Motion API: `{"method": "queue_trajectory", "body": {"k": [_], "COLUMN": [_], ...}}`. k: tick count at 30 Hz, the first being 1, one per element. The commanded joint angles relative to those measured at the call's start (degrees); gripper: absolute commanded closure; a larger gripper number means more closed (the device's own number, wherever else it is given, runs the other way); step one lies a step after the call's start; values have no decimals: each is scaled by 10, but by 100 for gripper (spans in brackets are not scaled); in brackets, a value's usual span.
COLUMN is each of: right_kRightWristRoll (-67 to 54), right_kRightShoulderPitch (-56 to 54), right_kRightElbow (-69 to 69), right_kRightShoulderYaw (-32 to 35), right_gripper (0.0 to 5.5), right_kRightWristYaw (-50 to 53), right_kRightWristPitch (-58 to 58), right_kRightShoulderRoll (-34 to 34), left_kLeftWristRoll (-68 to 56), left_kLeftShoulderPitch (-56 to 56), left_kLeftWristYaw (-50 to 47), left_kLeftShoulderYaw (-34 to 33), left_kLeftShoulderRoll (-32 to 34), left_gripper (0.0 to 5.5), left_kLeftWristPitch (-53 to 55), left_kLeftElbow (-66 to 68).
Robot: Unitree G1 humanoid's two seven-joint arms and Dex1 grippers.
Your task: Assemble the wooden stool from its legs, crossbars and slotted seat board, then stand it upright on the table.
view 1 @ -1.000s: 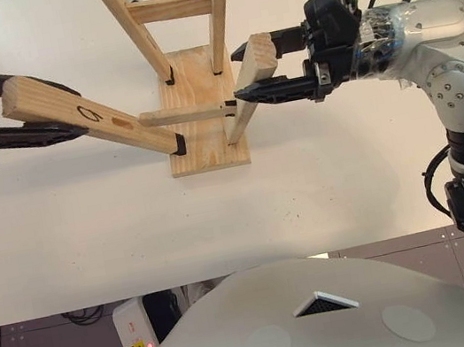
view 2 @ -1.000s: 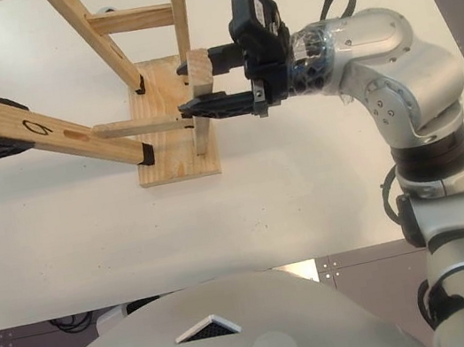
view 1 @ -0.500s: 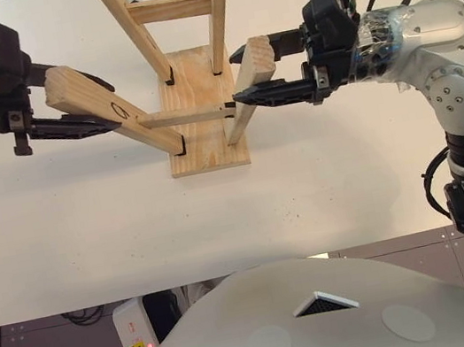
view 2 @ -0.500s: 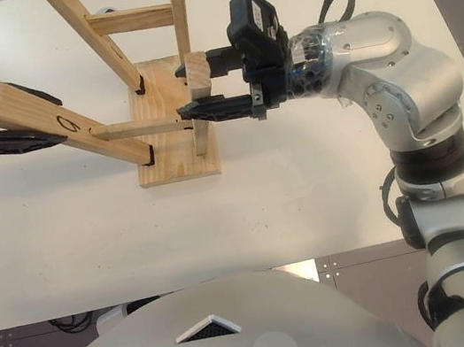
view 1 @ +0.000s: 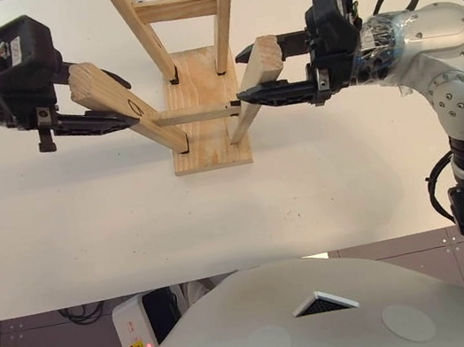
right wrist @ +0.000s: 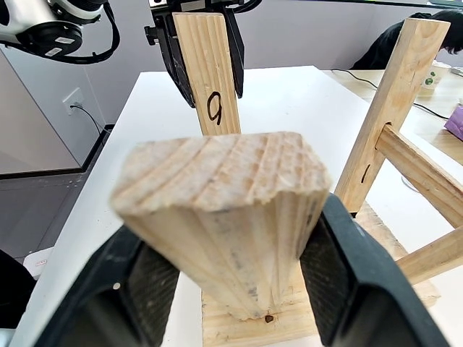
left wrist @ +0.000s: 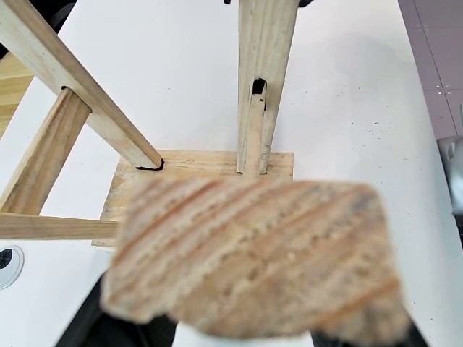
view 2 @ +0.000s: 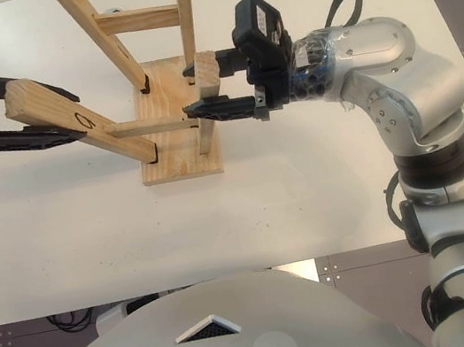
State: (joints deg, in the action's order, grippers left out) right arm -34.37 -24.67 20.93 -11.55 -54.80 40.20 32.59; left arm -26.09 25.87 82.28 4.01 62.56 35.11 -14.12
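While left hand (view 1: 116, 100) grips numbered leg (view 1: 157, 133), right hand (view 1: 243, 73) grips opposite leg (view 1: 241, 124).

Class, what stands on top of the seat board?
Four legs: far pair with crossbar, near pair held by left gripper and right gripper. Tips inside the seat board are hidden.

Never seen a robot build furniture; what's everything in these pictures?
Seat board: one, pale wood, flat on table.
Far legs: two, pale wood, in the board's far slots.
Far crossbar: one, pale wood, joining them.
Marked leg: one, pale wood, tilted, foot at the board.
Unmarked leg: one, pale wood, foot on the board.
Near crossbar: one, pale wood, between those two legs.
Table: one, white, underneath.
Left gripper: one, black, shut on marked leg.
Right gripper: one, black, shut on unmarked leg.
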Motion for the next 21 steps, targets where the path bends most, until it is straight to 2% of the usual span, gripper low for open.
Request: {"method": "queue_trajectory", "body": {"k": [1,3,4,10,14,18,21], "right_kRightWristRoll": [45,60,58,37,37,4,-15], "right_kRightShoulderPitch": [37,36,34,17,11,4,0], "right_kRightElbow": [-14,-22,-25,-43,-46,-43,-37], "right_kRightShoulderYaw": [-134,-136,-129,-95,-92,-64,-46], "right_gripper": [334,335,335,212,181,181,181], "right_kRightWristYaw": [6,12,14,26,27,27,30], "right_kRightWristPitch": [41,31,32,34,27,44,59], "right_kRightShoulderRoll": [-24,-31,-36,-48,-48,-57,-60], "left_kLeftWristRoll": [5,-1,-8,-66,-86,-153,-197], "left_kLeftShoulderPitch": [-84,-85,-83,-74,-91,-111,-113], "left_kLeftWristYaw": [-45,-57,-68,-129,-153,-189,-225], "left_kLeftShoulderYaw": [106,93,79,-31,-94,-222,-282], "left_kLeftShoulderRoll": [-110,-121,-127,-152,-146,-154,-179], "left_gripper": [349,349,312,211,207,207,207], "left_kLeftWristPitch": [-8,-11,-7,21,30,40,46], "left_kLeftElbow": [-36,-24,-18,8,19,45,63]}}
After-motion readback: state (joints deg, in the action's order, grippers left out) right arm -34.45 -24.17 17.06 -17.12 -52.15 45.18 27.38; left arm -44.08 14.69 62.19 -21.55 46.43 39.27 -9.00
